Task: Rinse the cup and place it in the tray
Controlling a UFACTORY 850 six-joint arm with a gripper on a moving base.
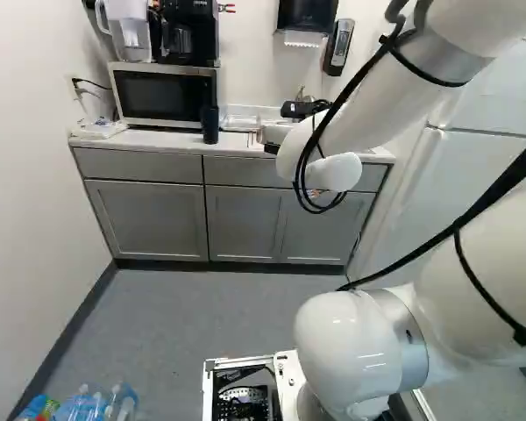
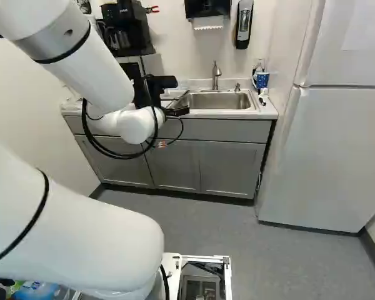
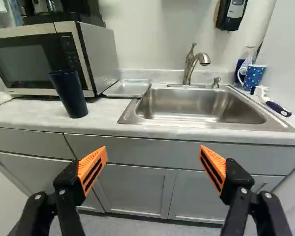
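end effector (image 3: 153, 149) is just hanging out in front of the counter (image 3: 39, 115) with its two fingers spread wide and nothing between them, so no grip on anything. the cup i'd go for is the dark tall one (image 3: 70, 96), standing on the counter by the sink-side end of the microwave (image 3: 22, 59).

the bit that matters imo: that cup isn't straight ahead. it's forward and off to the left, out past the left finger, so closing now would just pinch air. i'd shift left first, then push in. its long axis is upright (base view on the left shows that best), so fingers either side of the wall should work, but come in crooked and you'd probably tip it.

tray (image 3: 127, 88) sits between the microwave and the sink (image 3: 201, 105), near the cup, so watch for clipping it. faucet (image 3: 189, 64) is to the right of the cup, past the tray. rinsing hasn't started as far as i can judge, so grabbing the cup is step one.
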